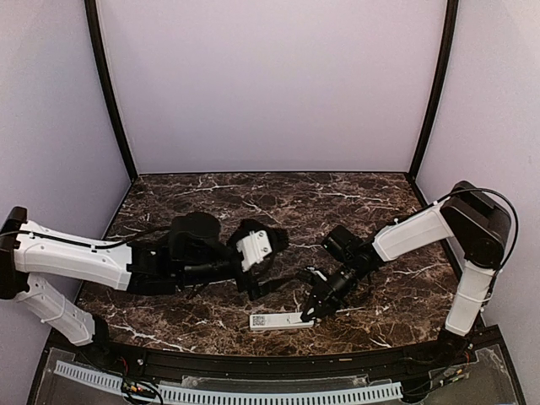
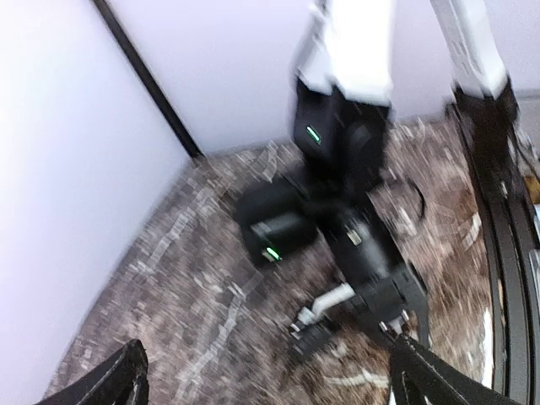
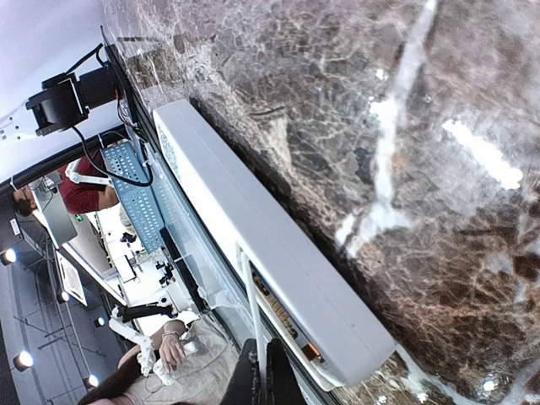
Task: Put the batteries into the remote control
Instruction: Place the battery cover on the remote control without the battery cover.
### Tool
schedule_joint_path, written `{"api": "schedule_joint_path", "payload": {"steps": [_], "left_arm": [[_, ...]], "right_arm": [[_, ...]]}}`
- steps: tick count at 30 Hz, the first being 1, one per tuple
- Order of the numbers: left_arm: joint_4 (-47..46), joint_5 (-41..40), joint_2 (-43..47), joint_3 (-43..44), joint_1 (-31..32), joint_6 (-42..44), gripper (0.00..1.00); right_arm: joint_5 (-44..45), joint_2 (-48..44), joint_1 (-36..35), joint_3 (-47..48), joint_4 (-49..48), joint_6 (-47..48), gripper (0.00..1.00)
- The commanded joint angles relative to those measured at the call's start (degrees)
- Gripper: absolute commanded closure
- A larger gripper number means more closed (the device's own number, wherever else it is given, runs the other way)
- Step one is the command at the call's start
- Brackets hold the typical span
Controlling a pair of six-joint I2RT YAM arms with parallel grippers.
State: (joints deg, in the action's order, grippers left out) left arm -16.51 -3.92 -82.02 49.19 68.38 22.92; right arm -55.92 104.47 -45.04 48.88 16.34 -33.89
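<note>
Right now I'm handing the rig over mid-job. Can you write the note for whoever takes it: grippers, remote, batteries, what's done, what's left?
Left gripper: wide open, empty, raised behind the remote control.
Right gripper: shut, tips down at the remote's right end, holding a thin white strip, seemingly the battery cover.
Remote control: flat on the table near its front edge; its compartment looks open at that end.
Batteries: visible in the remote's open compartment.
Done: batteries look to be in the compartment. Left: check the batteries are seated, refit the cover.
</note>
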Motion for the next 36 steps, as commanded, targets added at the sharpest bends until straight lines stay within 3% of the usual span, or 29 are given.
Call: {"api": "schedule_joint_path", "payload": {"steps": [1, 2, 4, 5, 8, 10, 16, 21, 26, 31, 36], "left_arm": [[-27.97, -16.44, 8.0, -10.02, 0.18, -8.98, 0.01], [-35.32, -17.02, 8.36, -11.68, 0.13, -9.89, 0.01], [-38.46, -10.94, 8.74, -15.33, 0.09, -6.08, 0.02], [-35.01, -7.95, 8.42, -13.9, 0.09, -4.93, 0.05], [-9.15, -3.99, 4.29, -4.12, 0.2, -6.65, 0.12], [-5.75, -1.75, 1.21, -4.77, 0.44, -7.27, 0.16], [-5.42, 6.87, -9.06, -6.62, 1.45, -5.65, 0.28], [-9.08, 11.7, -14.24, -6.44, 2.35, -3.74, 0.27], [-8.99, 11.14, -19.01, -4.43, 2.81, -2.13, 0.28], [-8.76, 10.29, -21.5, -3.09, 3.14, -1.21, 0.44], [-8.92, 9.25, -23.03, -2.44, 3.16, -1.03, 0.49]], "right_arm": [[4.83, 2.0, 0.21, -0.36, 2.05, 0.02, 1.0], [4.82, 2.3, 0.21, -0.14, 2.02, 0.09, 1.0], [4.69, 2.78, 0.21, 0.42, 2.0, 0.22, 1.0], [4.68, 2.91, 0.23, 0.57, 2.05, 0.16, 1.0], [4.83, 2.88, 0.21, 0.81, 2.27, 0.38, 1.0], [5.03, 2.69, 0.21, 0.57, 2.17, 0.32, 1.0], [4.94, 2.63, 0.26, -0.89, 0.72, -0.13, 1.0], [5.12, 2.89, 0.29, -1.36, 1.05, 0.37, 1.0], [5.75, 2.12, 0.74, -2.21, 0.9, 0.05, 1.0], [5.65, 2.06, 0.9, -1.97, 0.96, 0.06, 1.0], [5.66, 1.22, 1.0, -2.03, 2.41, 0.81, 1.0]]}}
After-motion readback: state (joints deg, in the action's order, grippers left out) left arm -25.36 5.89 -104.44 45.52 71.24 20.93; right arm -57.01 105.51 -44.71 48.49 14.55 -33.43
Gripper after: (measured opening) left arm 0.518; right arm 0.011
